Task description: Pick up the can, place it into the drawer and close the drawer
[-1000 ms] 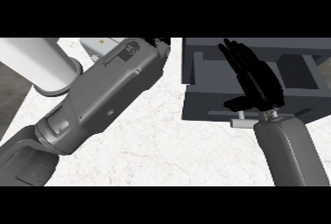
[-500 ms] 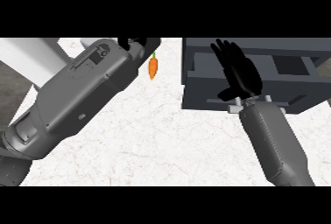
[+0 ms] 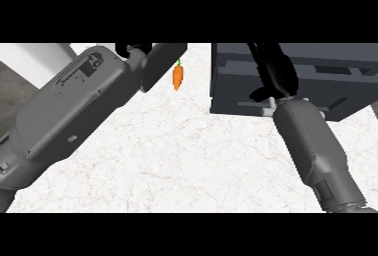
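Observation:
No can shows anywhere in the head view. The dark grey drawer point(image 3: 235, 92) stands open at the upper right of the counter. My right hand point(image 3: 275, 75) lies over the drawer's front wall, fingers straight and pointing away from me into its inside, holding nothing I can see. My left forearm runs from the lower left up to the top middle. There my left hand point(image 3: 161, 59) shows only as a black shape cut off by the top edge, and what it holds, if anything, is hidden.
A small orange carrot point(image 3: 177, 79) lies on the white marble counter point(image 3: 192, 160) between my left hand and the drawer. A white slanted block point(image 3: 37, 56) sits at the upper left, by the counter's left edge.
My right hand has moved left and forward, pushing the drawer further shut. My left forearm has moved left, uncovering the carrot.

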You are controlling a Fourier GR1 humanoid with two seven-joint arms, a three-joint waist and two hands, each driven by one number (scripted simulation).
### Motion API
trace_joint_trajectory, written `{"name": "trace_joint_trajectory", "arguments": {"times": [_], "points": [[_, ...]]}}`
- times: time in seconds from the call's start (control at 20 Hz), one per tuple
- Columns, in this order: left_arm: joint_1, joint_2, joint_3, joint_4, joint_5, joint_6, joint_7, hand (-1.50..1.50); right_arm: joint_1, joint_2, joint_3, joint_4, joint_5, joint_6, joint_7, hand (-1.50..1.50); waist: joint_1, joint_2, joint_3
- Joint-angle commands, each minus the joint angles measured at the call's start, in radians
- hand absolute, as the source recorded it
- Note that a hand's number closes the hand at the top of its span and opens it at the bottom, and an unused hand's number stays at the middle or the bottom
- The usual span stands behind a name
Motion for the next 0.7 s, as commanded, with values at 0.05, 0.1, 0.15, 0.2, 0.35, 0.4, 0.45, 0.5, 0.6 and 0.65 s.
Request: {"name": "trace_joint_trajectory", "arguments": {"times": [0.05,0.1,0.15,0.2,0.35,0.4,0.45,0.5,0.6,0.65], "points": [[0.028,0.014,0.007,-0.064,-0.022,0.030,0.010,-1.50,-0.060,0.008,-0.055,0.181,-0.004,-0.115,0.006,-1.50,0.009,0.024,0.018],[0.051,0.024,-0.004,-0.065,-0.031,0.024,0.013,-1.50,-0.101,0.013,-0.055,0.199,0.011,-0.128,0.026,-1.50,0.014,0.025,0.017],[0.032,0.003,0.009,-0.059,-0.027,0.035,0.015,-1.50,-0.105,0.000,-0.072,0.224,-0.006,-0.152,-0.004,-1.50,0.010,0.029,0.018],[0.046,0.040,0.014,-0.077,-0.029,0.019,0.021,-1.50,-0.124,-0.031,-0.085,0.249,-0.008,-0.152,-0.016,-1.50,0.015,0.028,0.018],[0.034,0.026,0.002,-0.094,-0.044,0.028,0.033,-1.50,-0.152,-0.006,-0.100,0.300,-0.002,-0.233,0.001,-1.50,0.022,0.035,0.019],[0.045,0.032,-0.014,-0.111,-0.051,0.027,0.049,-1.50,-0.229,0.002,-0.086,0.319,0.034,-0.194,0.074,-1.50,0.026,0.029,0.017],[0.075,0.067,0.006,-0.148,-0.037,0.015,0.062,-1.50,-0.229,-0.049,-0.105,0.337,0.015,-0.194,0.023,-1.50,0.030,0.028,0.017],[0.051,0.052,0.020,-0.126,-0.037,0.017,0.054,-1.50,-0.230,-0.032,-0.106,0.355,0.017,-0.225,0.026,-1.50,0.033,0.037,0.018],[0.080,0.078,0.014,-0.151,-0.046,0.011,0.066,-1.50,-0.285,-0.051,-0.112,0.378,0.020,-0.198,0.038,-1.50,0.032,0.030,0.017],[0.068,0.073,0.027,-0.156,-0.046,0.019,0.063,-1.50,-0.312,-0.060,-0.114,0.388,0.019,-0.181,0.035,-1.50,0.033,0.032,0.017]]}}
